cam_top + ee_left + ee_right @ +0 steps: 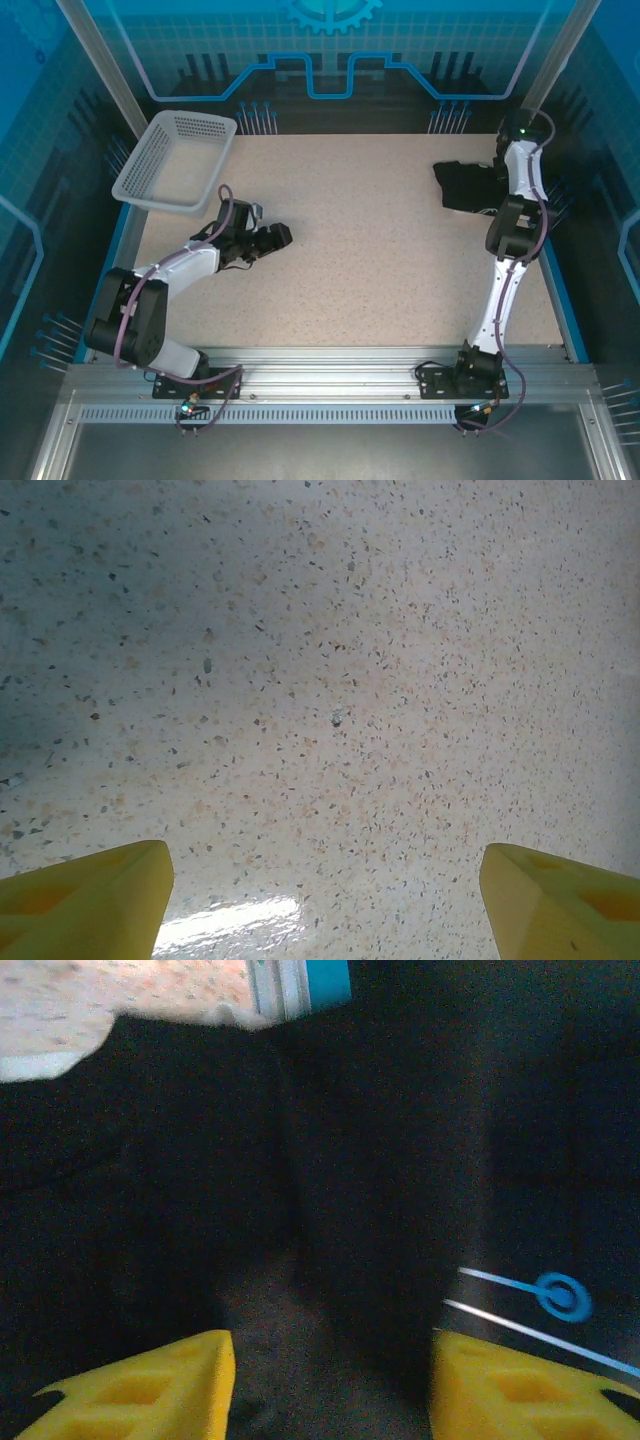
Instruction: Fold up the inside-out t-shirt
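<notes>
The inside-out t-shirt is a small black bundle at the back right of the table. My right gripper hangs over its right side, partly hidden by the arm. In the right wrist view black cloth spreads under the right gripper, whose yellow fingers stand apart with nothing clamped between them. My left gripper lies low over the table at centre left, far from the shirt. In the left wrist view the left gripper is open over bare speckled tabletop, its fingertips wide apart.
A white mesh basket sits at the back left corner. The table's blue right rail runs close to the right arm, and the rail also shows beyond the shirt. Speckled tabletop stretches between the two arms.
</notes>
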